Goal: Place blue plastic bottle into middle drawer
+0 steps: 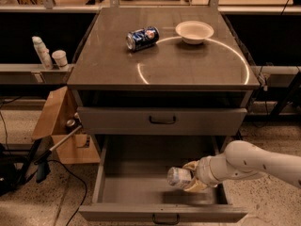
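Observation:
The middle drawer [141,192] is pulled open below the closed handled drawer [162,120]. My gripper [192,178] reaches in from the right on a white arm and is shut on the blue plastic bottle [178,177]. The bottle lies sideways, base end toward the left, held inside the drawer's right half just above its floor. The fingers [195,186] wrap the bottle's right end and hide part of it.
On the cabinet top [108,69] lie a blue soda can [142,38] on its side and a white bowl [194,31]. A cardboard box [56,126] and cables sit on the floor at left. A white bottle and a white cup stand on a left shelf.

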### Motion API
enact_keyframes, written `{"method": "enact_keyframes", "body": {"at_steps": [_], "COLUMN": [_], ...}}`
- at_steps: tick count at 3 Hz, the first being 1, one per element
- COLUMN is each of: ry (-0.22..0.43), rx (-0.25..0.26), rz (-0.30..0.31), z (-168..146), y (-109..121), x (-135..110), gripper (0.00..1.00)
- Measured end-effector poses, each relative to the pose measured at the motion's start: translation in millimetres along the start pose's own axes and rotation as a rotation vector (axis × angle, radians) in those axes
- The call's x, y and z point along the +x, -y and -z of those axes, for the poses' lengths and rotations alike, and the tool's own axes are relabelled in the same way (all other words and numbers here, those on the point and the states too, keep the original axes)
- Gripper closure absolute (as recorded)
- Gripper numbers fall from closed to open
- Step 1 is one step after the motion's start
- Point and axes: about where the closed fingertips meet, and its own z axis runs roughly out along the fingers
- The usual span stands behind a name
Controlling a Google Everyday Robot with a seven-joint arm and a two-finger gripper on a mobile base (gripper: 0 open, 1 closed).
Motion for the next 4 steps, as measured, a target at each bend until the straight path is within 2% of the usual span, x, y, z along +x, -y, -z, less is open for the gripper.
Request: {"method": "enact_keyframes", "body": {"at_steps": [3,4], "ry": [0.019,0.019], "rx": [0.018,0.017], "rz": [-0.082,-0.082], "z": [-45.8,-46.3], "y": [20.5,20.3], "x": [34.3,34.4], "gripper": [1.00,0.81]}}
